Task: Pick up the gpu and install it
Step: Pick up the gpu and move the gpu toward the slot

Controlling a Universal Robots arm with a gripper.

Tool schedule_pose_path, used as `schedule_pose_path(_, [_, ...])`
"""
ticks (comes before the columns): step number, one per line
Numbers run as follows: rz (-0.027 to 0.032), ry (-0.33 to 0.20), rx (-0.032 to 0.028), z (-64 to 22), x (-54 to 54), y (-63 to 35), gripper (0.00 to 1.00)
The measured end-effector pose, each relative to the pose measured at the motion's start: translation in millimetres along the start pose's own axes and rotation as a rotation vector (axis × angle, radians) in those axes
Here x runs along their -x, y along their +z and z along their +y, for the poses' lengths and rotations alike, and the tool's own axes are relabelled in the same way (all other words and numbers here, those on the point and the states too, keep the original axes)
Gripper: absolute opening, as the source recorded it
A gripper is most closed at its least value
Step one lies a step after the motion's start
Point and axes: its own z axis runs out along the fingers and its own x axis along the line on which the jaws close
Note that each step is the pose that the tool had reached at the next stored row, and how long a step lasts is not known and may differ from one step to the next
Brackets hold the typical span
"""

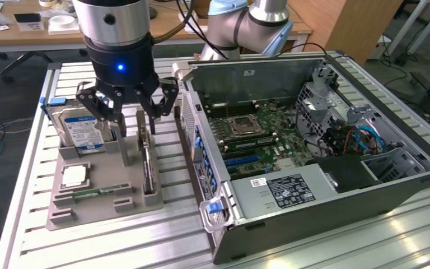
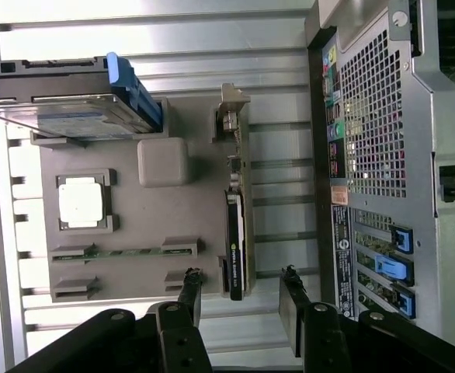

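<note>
- A slatted metal desk (image 1: 88, 241) carries a grey holder (image 1: 125, 197).
- The gpu (image 2: 235, 249) stands on edge there, so it looks easy to grab.
- Spread fingers (image 2: 293, 303) hang above it, holding nothing.

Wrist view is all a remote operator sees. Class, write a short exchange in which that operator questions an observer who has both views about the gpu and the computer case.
Operator: The gpu stands edge-on in front of the open gripper. Is the computer case open?
Observer: Yes. The exterior view shows its side panel off and the motherboard exposed.
Operator: Is the gripper touching the card?
Observer: No. In the exterior view its fingers hang spread over the grey holder, apart from the gpu.
</note>
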Motion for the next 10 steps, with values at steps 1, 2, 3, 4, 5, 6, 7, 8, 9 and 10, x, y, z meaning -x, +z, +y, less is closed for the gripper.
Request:
schedule_pose_path(1, [-0.0001,0.0,0.0001,0.0,0.0,0.1,0.53])
schedule_pose_path(2, [-0.0002,0.0,0.0002,0.0,0.1,0.2,0.53])
schedule_pose_path(3, [-0.0002,0.0,0.0002,0.0,0.0,0.1,0.53])
schedule_pose_path(4, [-0.0002,0.0,0.0002,0.0,0.0,0.1,0.53])
schedule_pose_path(5, [-0.0002,0.0,0.0002,0.0,0.0,0.2,0.53])
schedule_pose_path(6, [-0.0003,0.0,0.0002,0.0,0.0,0.4,0.53])
schedule_pose_path(7, [-0.0004,0.0,0.0005,0.0,0.1,1.0,0.53])
schedule_pose_path(8, [-0.0003,0.0,0.0004,0.0,0.0,1.5,0.53])
schedule_pose_path(9, [-0.0002,0.0,0.0003,-0.1,0.0,2.0,0.53])
schedule_pose_path(10, [-0.0002,0.0,0.0003,-0.1,0.0,2.8,0.53])
